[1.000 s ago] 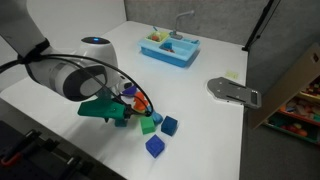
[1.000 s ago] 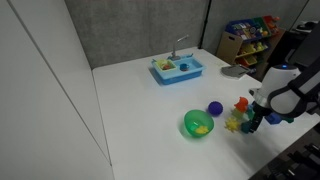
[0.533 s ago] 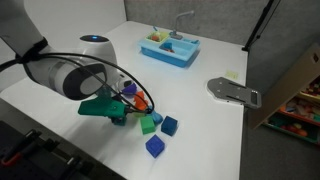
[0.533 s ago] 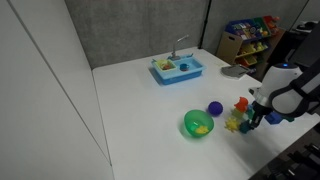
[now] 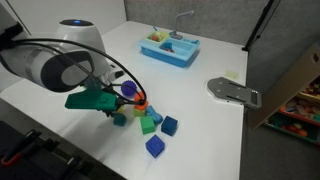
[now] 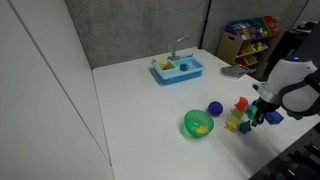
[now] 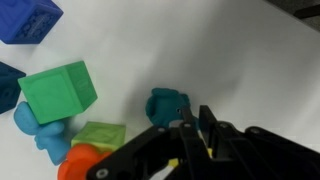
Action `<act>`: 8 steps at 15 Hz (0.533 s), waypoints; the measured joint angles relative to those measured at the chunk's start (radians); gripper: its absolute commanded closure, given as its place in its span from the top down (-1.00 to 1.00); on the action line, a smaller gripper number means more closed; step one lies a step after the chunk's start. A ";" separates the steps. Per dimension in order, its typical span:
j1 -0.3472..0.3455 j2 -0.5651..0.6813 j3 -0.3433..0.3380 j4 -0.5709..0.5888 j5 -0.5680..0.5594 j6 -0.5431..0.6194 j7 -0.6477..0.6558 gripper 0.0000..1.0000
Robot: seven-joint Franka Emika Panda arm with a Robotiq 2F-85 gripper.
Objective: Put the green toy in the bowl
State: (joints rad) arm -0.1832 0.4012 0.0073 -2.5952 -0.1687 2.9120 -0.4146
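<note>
The green toy (image 7: 167,103), a small dark teal chunky piece, lies on the white table just beyond my fingertips in the wrist view. In an exterior view the green toy (image 5: 120,119) sits under the gripper (image 5: 115,109). The gripper (image 7: 194,124) has its two black fingers drawn together, and the toy is beside their tips, not between them. The bowl (image 6: 198,124), round and bright green with something yellow inside, stands left of the gripper (image 6: 252,120); in the exterior view from the opposite side the arm hides it.
Around the toy lie a green cube (image 7: 59,92), a light-green block (image 7: 100,135), a light-blue figure (image 7: 35,125), an orange piece (image 7: 80,162) and blue cubes (image 5: 169,125). A purple ball (image 6: 214,108) sits by the bowl. A light-blue tub (image 5: 169,48) stands at the back.
The jaws have gone from wide open to shut. The arm has lifted and drawn back a little from the toy cluster; the toys have stayed where they were.
</note>
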 measured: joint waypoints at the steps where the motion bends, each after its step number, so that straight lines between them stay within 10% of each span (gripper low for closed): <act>1: 0.001 -0.014 -0.001 -0.010 0.000 0.000 0.000 0.06; 8: 0.003 -0.040 -0.017 -0.014 0.000 0.002 0.000 1.00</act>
State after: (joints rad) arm -0.1806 0.3611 -0.0101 -2.6093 -0.1687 2.9138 -0.4148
